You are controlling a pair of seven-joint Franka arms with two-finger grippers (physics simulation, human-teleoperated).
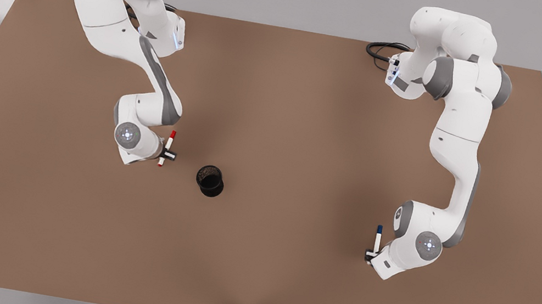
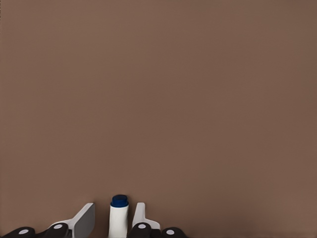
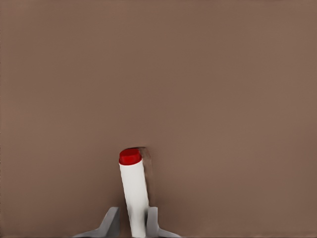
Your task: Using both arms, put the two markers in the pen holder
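While both arms hang over the bare brown table (image 1: 309,125), nothing stands between either one and the pen holder (image 1: 210,181). The right gripper (image 1: 168,156), at the front view's left, pinches the red-capped marker (image 1: 167,147) just beside the holder. The left gripper (image 1: 370,255), at the front view's right, has its fingers open around the blue-capped marker (image 1: 378,239), well apart from it. The holder stands upright near the table's middle; whether anything lies inside cannot be told. Open tabletop surrounds it on every side, the edges far off. A black cable (image 1: 380,51) coils by the far edge.
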